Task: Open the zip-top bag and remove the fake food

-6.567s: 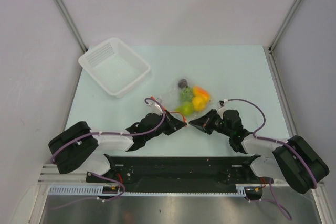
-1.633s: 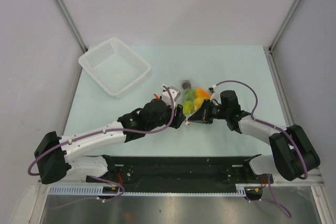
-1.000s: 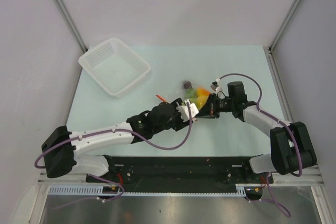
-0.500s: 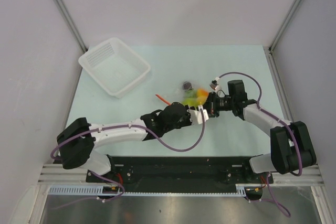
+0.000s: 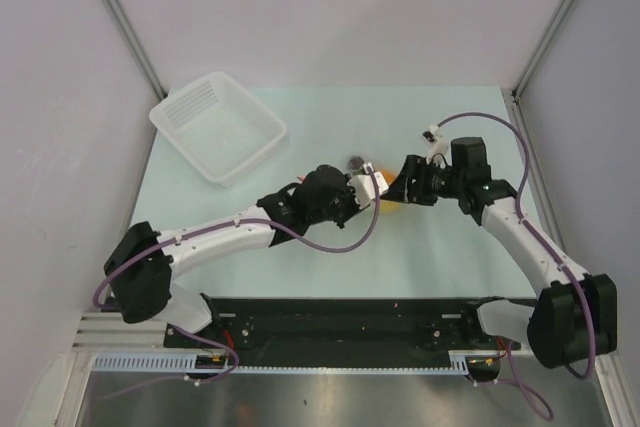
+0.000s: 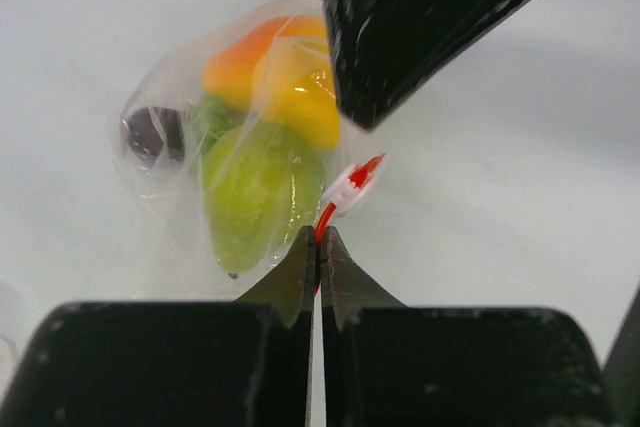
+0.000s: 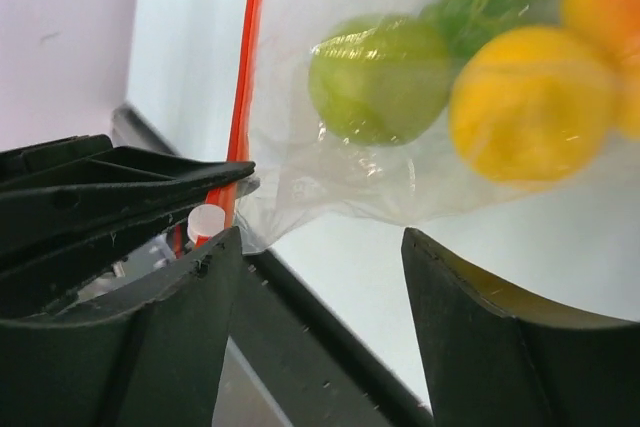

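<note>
Left jaws are pressed together on the thin red zip strip point(image 6: 321, 227) of the zip-top bag point(image 6: 175, 237), with the white slider point(image 6: 347, 187) just beyond the tips at 1 o'clock. Right jaws stand apart and grip nothing; in the right wrist view the bag's lower edge hangs between them.

All the fake food point(image 6: 270, 127) is inside the bag, bunched at 11 o'clock from my left pinch: green pear point(image 6: 255, 192), yellow fruit point(image 6: 300, 97), dark piece point(image 6: 150, 134). The bag sits between my two arms over the table point(image 5: 300, 107), with the white basket point(image 5: 180, 95) well apart at 10 o'clock.

I judge the next job is a second hold. My right jaws should close on the slider or the opposite lip, close beside the left pinch, and not on loose film over the fruit. Then I should draw along the strip slowly, because so thin an edge could slip from my left hold.
</note>
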`<state>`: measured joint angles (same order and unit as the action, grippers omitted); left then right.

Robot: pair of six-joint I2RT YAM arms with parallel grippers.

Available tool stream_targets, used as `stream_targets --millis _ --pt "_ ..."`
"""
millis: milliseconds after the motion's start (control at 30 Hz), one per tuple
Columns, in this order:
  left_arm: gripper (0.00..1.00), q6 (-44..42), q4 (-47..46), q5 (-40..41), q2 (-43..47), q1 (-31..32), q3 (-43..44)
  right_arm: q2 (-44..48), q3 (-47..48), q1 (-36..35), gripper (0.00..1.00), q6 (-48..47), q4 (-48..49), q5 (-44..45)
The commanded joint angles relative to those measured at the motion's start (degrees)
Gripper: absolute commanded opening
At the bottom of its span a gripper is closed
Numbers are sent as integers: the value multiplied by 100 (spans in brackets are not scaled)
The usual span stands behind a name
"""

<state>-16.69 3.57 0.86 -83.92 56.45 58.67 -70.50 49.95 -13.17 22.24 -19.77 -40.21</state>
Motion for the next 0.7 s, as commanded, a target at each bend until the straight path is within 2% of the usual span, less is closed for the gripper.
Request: stream_targets --millis 0,133,200,333,433,600,667 --pt "0 833 521 -893 148 -221 487 668 155 60 72 -492 -133 1224" --pt "0 1246 592 -1482 156 -476 636 1204 -248 183 75 -833 717 1217" --pt "0 1334 653 -1624 157 -608 733 1485 -407 192 75 -1054 1018 875" --pt "0 1204 907 -1992 157 -687 943 1916 -1109 201 66 -1941 2245 -240" --pt "0 1098 1136 -2195 95 -766 1163 2232 -1681 183 68 -1952 3300 -461" --pt "0 1071 1312 -2485 25 -846 1366 2103 -1875 -1 66 -2206 3654 -847" --pt "0 1071 1321 -2547 7 -846 1410 1927 -1823 -185 65 -2425 3621 -543"
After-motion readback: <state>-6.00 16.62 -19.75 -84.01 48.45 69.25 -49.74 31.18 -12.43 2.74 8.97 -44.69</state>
